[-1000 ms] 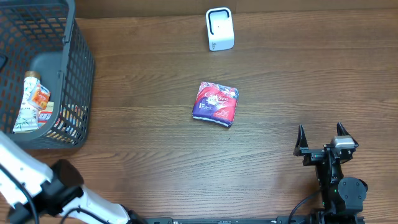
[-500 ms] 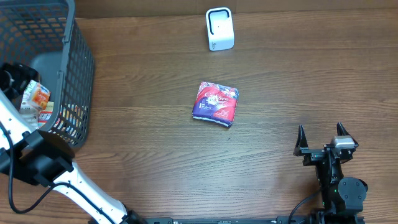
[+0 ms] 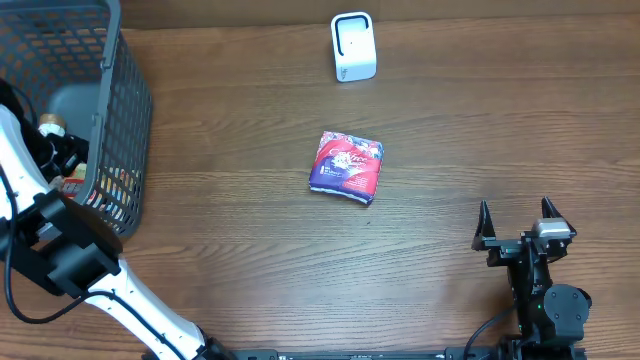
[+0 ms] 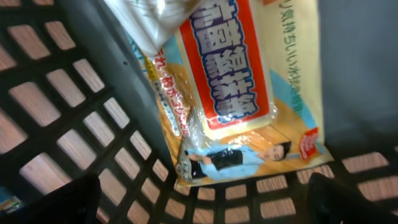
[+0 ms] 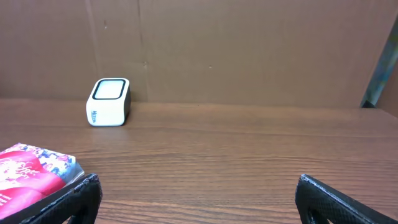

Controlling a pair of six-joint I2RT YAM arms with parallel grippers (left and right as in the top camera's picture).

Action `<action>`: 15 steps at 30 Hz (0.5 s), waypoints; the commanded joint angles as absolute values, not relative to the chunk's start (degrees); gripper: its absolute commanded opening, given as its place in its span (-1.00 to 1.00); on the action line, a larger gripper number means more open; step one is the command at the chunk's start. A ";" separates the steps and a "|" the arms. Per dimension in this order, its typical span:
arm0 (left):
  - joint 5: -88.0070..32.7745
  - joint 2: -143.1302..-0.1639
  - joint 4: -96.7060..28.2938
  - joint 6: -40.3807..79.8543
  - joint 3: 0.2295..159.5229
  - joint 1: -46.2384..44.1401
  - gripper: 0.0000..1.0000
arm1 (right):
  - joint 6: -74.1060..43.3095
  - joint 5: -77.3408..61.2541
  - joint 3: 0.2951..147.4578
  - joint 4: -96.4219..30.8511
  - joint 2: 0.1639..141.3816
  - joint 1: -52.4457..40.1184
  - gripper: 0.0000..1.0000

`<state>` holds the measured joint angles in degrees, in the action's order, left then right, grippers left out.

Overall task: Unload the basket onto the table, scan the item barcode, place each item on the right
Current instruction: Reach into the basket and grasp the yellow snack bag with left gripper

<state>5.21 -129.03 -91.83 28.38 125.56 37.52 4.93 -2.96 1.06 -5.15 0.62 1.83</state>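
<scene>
Wooden table (image 3: 230,262), grey mesh basket (image 3: 130,120), brown back wall (image 5: 249,50)

Left claw (image 4: 205,202) inside basket (image 3: 125,110), mesh walls close; packet (image 4: 236,93) blocks floor below.

At far left on the table (image 3: 250,260), basket (image 3: 125,100) with packets (image 4: 242,74) inside, left gripper (image 4: 208,200) among them; at back centre, scanner (image 3: 353,47); mid-table, 1 pouch (image 3: 347,165), in front of the scanner; at front right, right gripper (image 3: 518,222), well apart
</scene>
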 commanded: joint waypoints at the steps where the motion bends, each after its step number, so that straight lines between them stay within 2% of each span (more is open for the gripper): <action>1: 5.76 -129.08 -90.41 28.77 122.02 37.45 0.92 | 5.15 -2.61 0.49 -4.75 0.16 1.56 1.00; 10: 5.54 -129.10 -81.82 28.71 112.12 37.45 0.92 | 5.15 -2.61 0.49 -4.75 0.16 1.56 1.00; 15: 3.27 -129.10 -74.46 26.50 106.41 37.45 0.84 | 5.15 -2.61 0.49 -4.75 0.16 1.56 1.00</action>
